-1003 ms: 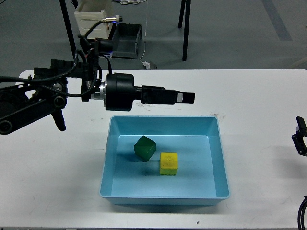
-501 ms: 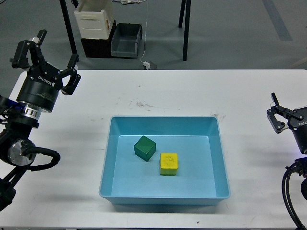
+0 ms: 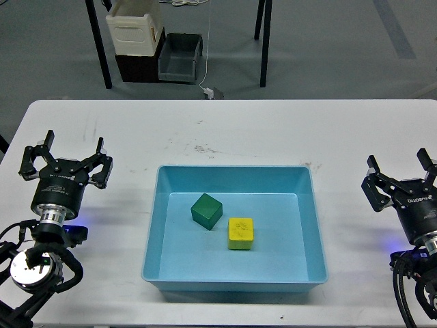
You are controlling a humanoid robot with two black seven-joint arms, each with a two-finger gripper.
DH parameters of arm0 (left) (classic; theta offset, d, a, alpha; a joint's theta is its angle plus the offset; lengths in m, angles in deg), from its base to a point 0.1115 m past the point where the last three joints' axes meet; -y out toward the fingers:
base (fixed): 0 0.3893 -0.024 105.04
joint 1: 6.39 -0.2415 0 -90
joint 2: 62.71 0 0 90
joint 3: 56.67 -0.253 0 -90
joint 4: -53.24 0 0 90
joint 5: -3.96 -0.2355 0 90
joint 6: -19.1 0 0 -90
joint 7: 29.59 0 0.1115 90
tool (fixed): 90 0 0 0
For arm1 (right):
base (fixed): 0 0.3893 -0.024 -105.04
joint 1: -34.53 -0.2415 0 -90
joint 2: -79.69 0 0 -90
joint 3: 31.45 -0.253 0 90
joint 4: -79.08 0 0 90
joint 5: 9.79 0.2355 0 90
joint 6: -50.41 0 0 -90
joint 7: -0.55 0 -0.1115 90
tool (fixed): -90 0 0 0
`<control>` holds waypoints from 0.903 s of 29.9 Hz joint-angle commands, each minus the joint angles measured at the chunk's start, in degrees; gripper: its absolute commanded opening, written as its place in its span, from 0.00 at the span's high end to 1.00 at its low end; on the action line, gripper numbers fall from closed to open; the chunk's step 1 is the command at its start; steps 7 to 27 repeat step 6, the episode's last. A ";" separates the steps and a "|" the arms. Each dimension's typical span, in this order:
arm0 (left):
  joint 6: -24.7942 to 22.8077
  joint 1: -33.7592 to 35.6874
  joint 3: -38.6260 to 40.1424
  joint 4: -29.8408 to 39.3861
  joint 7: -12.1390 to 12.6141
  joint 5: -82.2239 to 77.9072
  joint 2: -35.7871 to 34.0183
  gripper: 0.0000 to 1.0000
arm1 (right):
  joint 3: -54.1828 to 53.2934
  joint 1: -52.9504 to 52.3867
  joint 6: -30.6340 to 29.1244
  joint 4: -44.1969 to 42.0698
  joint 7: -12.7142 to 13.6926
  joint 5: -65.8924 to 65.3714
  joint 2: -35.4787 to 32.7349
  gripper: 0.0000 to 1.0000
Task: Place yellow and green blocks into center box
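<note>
A light blue box (image 3: 307, 205) sits in the middle of the white table. A green block (image 3: 206, 210) and a yellow block (image 3: 240, 233) lie side by side on its floor, left of centre. My left gripper (image 3: 65, 158) points level and forward over the table's left side, open and empty, well clear of the box. My right gripper (image 3: 401, 172) points level and forward, at the table's right edge, open and empty.
The white table (image 3: 232, 130) runs the full width of the view. Beyond its far edge on the floor stand a white bin (image 3: 133, 29), a grey bin (image 3: 181, 55) and black stand legs (image 3: 263, 41).
My left arm has pulled back from above the box's far rim to the table's left side and now points level and forward. My right gripper has come further into view at the right edge.
</note>
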 commanded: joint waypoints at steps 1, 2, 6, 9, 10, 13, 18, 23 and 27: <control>-0.49 -0.76 0.47 1.50 0.01 6.22 0.03 0.00 | -0.15 0.66 0.01 0.08 0.01 1.23 -0.03 0.00; -1.28 -0.85 0.47 1.67 0.01 8.25 0.03 0.00 | -0.15 0.83 0.01 0.08 0.01 1.32 -0.03 0.00; -5.14 -1.20 0.38 1.94 0.01 12.39 -0.06 0.00 | -0.06 1.19 0.01 -0.18 0.01 1.32 -0.03 0.00; -5.14 -1.20 0.38 1.94 0.01 12.39 -0.06 0.00 | -0.06 1.19 0.01 -0.18 0.01 1.32 -0.03 0.00; -5.14 -1.20 0.38 1.94 0.01 12.39 -0.06 0.00 | -0.06 1.19 0.01 -0.18 0.01 1.32 -0.03 0.00; -5.14 -1.20 0.38 1.94 0.01 12.39 -0.06 0.00 | -0.06 1.19 0.01 -0.18 0.01 1.32 -0.03 0.00; -5.14 -1.20 0.38 1.94 0.01 12.39 -0.06 0.00 | -0.06 1.19 0.01 -0.18 0.01 1.32 -0.03 0.00; -5.14 -1.20 0.38 1.94 0.01 12.39 -0.06 0.00 | -0.06 1.19 0.01 -0.18 0.01 1.32 -0.03 0.00; -5.14 -1.20 0.38 1.94 0.01 12.39 -0.06 0.00 | -0.06 1.19 0.01 -0.18 0.01 1.32 -0.03 0.00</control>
